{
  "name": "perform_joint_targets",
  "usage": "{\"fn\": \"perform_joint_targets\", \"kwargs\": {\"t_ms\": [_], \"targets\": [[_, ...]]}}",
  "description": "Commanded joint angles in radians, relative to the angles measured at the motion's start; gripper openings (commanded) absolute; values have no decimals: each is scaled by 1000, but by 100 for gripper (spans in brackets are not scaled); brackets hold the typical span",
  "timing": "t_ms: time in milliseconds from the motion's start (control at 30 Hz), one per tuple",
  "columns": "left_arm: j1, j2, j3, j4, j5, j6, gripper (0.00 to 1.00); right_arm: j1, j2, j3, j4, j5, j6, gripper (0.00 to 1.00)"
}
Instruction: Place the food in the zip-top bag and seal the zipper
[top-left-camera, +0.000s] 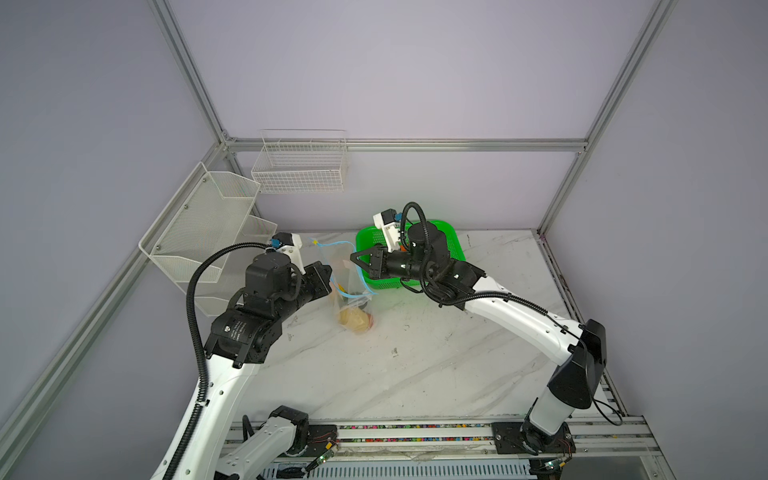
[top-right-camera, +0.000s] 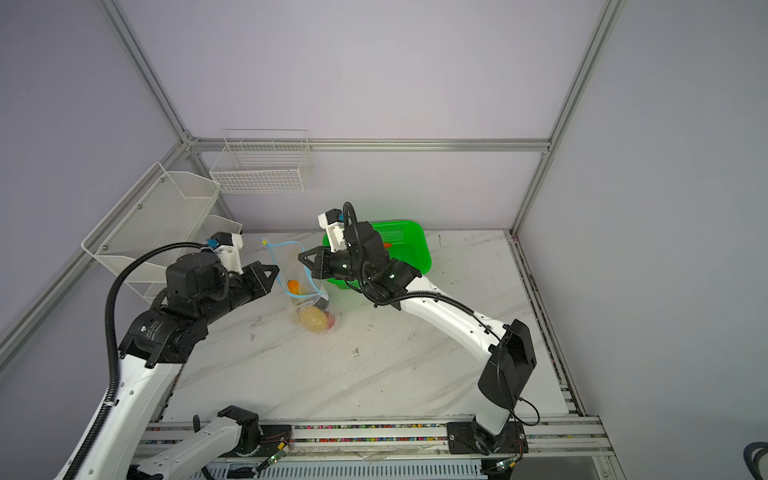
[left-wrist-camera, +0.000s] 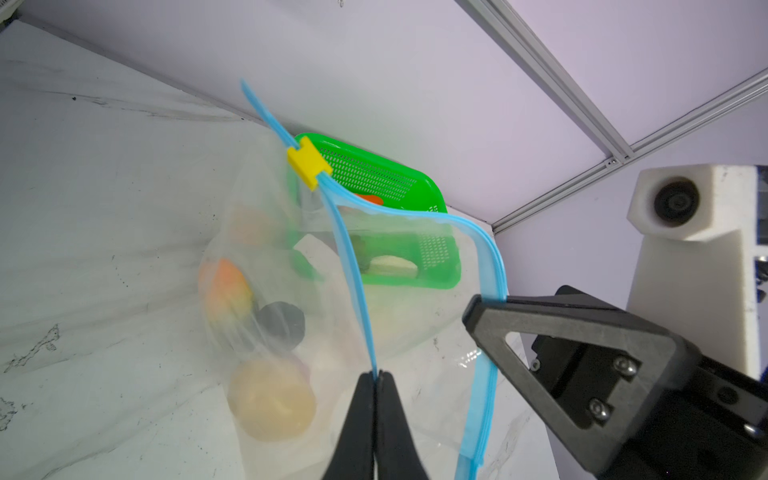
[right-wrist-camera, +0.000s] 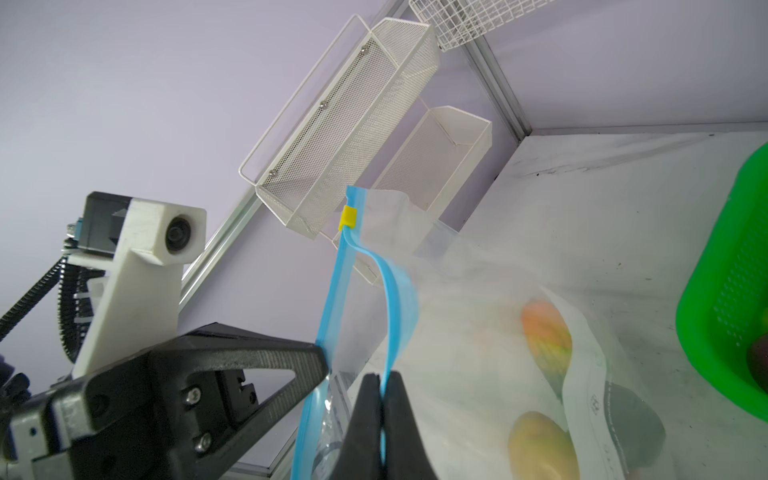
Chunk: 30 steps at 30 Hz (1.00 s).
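Note:
The clear zip-top bag (top-left-camera: 347, 286) hangs upright between both arms, its bottom above the marble table. My left gripper (left-wrist-camera: 378, 374) is shut on one blue strip of the zipper (left-wrist-camera: 353, 266). My right gripper (right-wrist-camera: 381, 378) is shut on the opposite strip, so the mouth stands open. The yellow slider (left-wrist-camera: 309, 162) sits near the far end. Food inside the bag: a yellow potato (left-wrist-camera: 270, 399), an orange-yellow fruit (left-wrist-camera: 226, 286) and a dark eggplant (left-wrist-camera: 280, 324). In both top views the left gripper (top-right-camera: 276, 270) and right gripper (top-right-camera: 300, 256) face each other across the bag.
A green perforated basket (top-left-camera: 453, 245) stands behind the right arm, holding a white radish (left-wrist-camera: 392, 266) and an orange piece (left-wrist-camera: 368, 199). White mesh racks (top-left-camera: 208, 220) hang on the left wall and a wire basket (top-left-camera: 299, 166) on the back wall.

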Motion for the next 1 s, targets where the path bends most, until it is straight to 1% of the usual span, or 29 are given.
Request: {"fn": "perform_joint_targets", "kwargs": {"t_ms": [0,200,433,567,667,767,967], "targets": [[8,-15,107,-6,-24,28,0,14,11,46,-23,23,-15,2],[15,-35,125,-59,-84,59,0,34,48,50,21,-1,10,2],[22,-53,164,-157,-230,147,0,39,104,33,102,-44,60,2],[22,-27,186,-182,-258,177,0,39,134,-1,169,-64,103,2],[24,1,177,-169,-242,184,0,36,147,-43,196,-70,104,2],[23,36,122,-123,-179,176,0,11,147,-122,226,-72,110,2],[23,142,-4,-12,-33,142,0,-52,106,-325,357,-72,177,3]]}}
